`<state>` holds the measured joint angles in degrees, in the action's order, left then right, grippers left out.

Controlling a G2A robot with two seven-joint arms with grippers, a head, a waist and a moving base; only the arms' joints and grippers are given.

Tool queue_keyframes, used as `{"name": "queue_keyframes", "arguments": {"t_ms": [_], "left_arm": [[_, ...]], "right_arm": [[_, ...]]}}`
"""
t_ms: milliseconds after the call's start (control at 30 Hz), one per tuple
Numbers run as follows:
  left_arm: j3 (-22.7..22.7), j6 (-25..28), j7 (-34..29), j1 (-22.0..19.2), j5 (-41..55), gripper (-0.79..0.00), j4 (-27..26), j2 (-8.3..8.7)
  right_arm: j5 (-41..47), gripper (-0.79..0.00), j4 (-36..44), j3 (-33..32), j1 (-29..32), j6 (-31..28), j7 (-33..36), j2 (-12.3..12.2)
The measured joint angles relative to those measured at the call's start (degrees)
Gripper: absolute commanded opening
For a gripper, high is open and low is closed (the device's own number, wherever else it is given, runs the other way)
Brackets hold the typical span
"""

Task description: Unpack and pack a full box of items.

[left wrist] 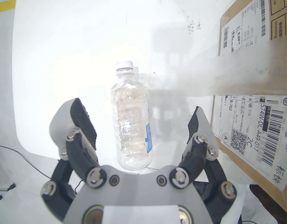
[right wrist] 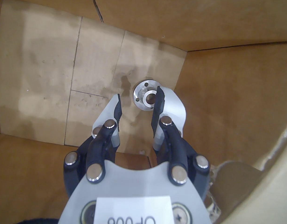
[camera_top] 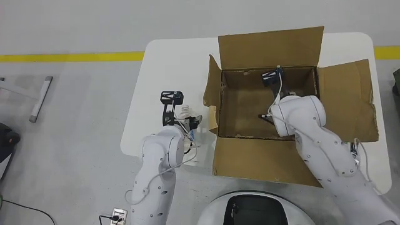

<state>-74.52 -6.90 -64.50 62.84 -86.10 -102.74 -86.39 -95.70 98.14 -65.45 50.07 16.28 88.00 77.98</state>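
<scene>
- The round silver metal part (right wrist: 140,95) is partly hidden behind one pad (right wrist: 158,108) of the right gripper (right wrist: 138,93).
- The brown cardboard box (left wrist: 250,75) is cut off in the left wrist view, and its white labels (left wrist: 248,136) are not whole.

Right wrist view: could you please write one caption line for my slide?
Open right gripper inside the cardboard box, over a round metal part lying near a floor corner.

The top view looks straight down onto the white rounded table (camera_top: 164,69) and the open brown cardboard box (camera_top: 247,109) on it. The left wrist view faces close across the table beside the box's labelled outer wall. The right wrist view peers close down at the box's floor. All three views share the box.
</scene>
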Motion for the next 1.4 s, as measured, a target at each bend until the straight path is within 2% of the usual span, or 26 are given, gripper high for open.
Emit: {"name": "queue_keyframes", "arguments": {"t_ms": [367, 667, 1200, 1400], "left_arm": [[0.00, 0.00, 0.00, 0.00, 0.00, 0.000, 0.00, 0.00], [0.00, 0.00, 0.00, 0.00, 0.00, 0.000, 0.00, 0.00], [0.00, 0.00, 0.00, 0.00, 0.00, 0.000, 0.00, 0.00], [0.00, 0.00, 0.00, 0.00, 0.00, 0.000, 0.00, 0.00]], "right_arm": [[-3.38, -0.400, -3.59, -2.67, -0.36, -2.60, 0.00, 1.88], [-5.21, -0.329, -5.66, -4.58, 0.37, -5.13, 0.00, 3.84], [-8.44, -0.406, -10.06, -7.51, -0.53, -8.12, 0.00, 7.46], [-9.92, -0.480, -11.13, -8.67, -0.58, -9.15, 0.00, 8.79]]}}
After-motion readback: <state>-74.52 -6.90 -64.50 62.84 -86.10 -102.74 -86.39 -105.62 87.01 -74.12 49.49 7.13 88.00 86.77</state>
